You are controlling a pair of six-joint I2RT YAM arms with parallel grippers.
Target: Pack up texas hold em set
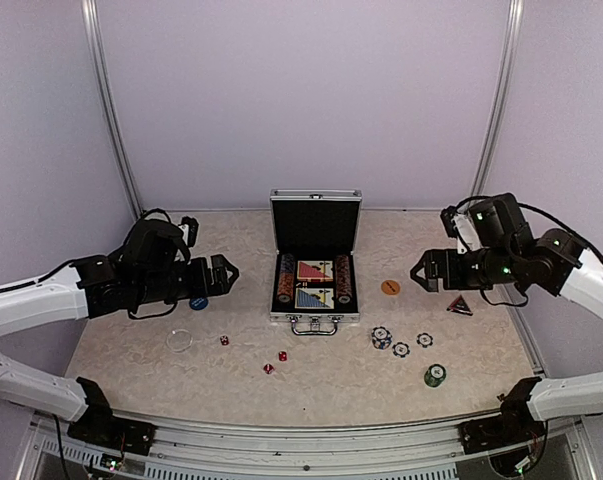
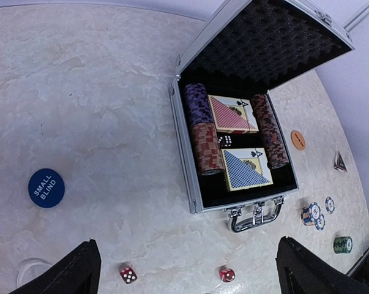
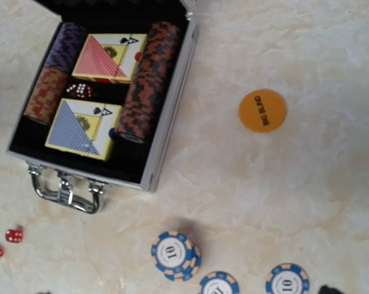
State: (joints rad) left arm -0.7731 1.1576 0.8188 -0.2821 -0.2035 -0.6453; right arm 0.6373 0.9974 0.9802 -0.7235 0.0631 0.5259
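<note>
The silver case (image 1: 315,318) stands open mid-table with its lid upright. It holds two card decks (image 2: 239,144), chip rows (image 2: 204,131) and dice (image 2: 224,141). Loose on the table are a blue "SMALL BLIND" disc (image 2: 46,187), an orange disc (image 3: 262,111), red dice (image 1: 224,340) (image 1: 282,355) (image 1: 268,368), blue chips (image 3: 175,254) and a green chip stack (image 1: 435,375). My left gripper (image 1: 226,272) is open and empty above the table, left of the case. My right gripper (image 1: 418,270) is open and empty, right of the case and above the orange disc.
A clear round ring (image 1: 180,340) lies at the front left. A small dark triangular piece (image 1: 459,306) lies at the right, below my right gripper. The case handle (image 1: 314,326) points toward the front. Walls close the back and sides.
</note>
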